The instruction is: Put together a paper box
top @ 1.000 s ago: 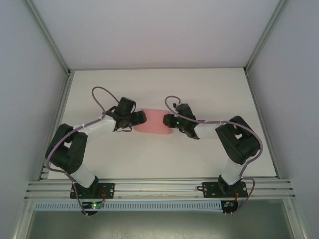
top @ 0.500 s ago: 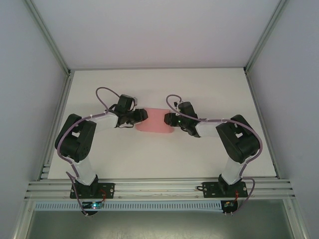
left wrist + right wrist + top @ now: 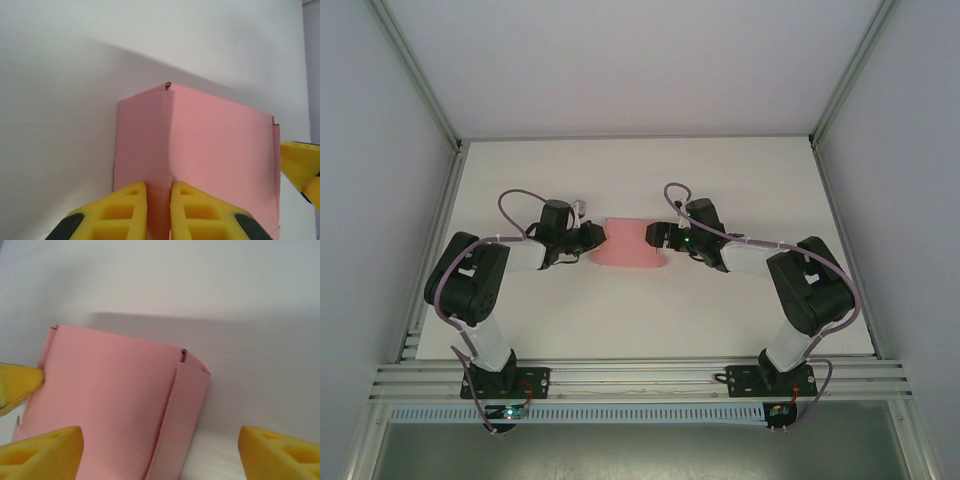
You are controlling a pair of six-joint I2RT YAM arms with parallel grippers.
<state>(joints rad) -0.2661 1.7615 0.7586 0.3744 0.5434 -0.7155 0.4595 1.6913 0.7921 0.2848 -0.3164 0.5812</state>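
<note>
The pink paper box point(image 3: 625, 243) is lying near the middle of the white bench point(image 3: 720, 170), directly between the two arms. The left tool point(image 3: 159, 192) is meeting it at its left end. Its yellow fingers point(image 3: 125, 207) are pressing together on a raised fold of card at the near edge, with only that thin ridge between them. The right tool point(image 3: 160, 440) is hovering at the opposite end, its fingers point(image 3: 280, 450) standing wide apart. The box's folded corner is sitting in the gap, nearer one finger than the other. Whether either finger is touching the card I cannot tell.
</note>
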